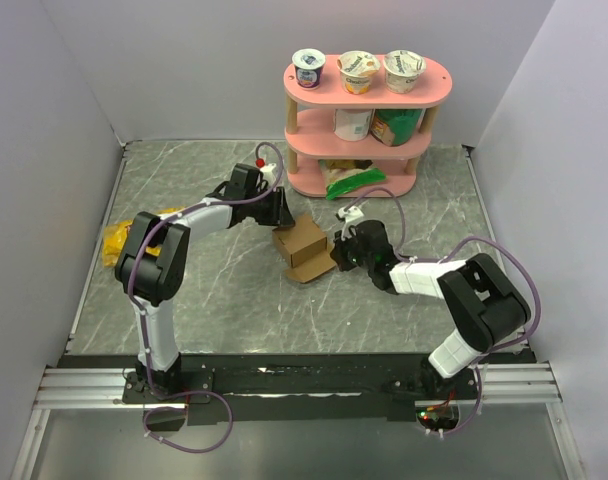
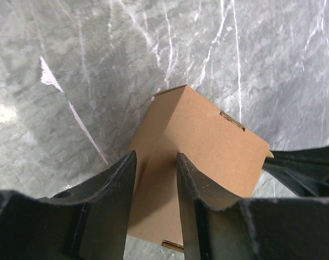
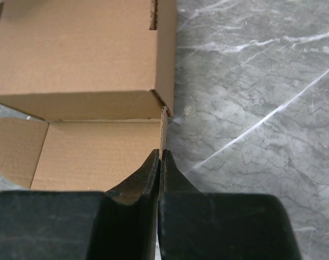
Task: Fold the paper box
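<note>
Pinching plain brown paper box (image 3: 78,54) flap, right tool (image 3: 160,157) closed, left tool (image 2: 156,157) parted

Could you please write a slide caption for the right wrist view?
Right gripper shut on a thin edge of the partly folded paper box, above the grey marble table.

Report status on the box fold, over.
Left gripper open over paper box. Right gripper shut on its side flap. Lid flap lying open. Pink shelf behind.

Plain brown paper box (image 1: 306,243), grey white-veined marble table (image 1: 234,300), pink shelf (image 1: 369,103), yellow bag (image 1: 114,245)
</note>
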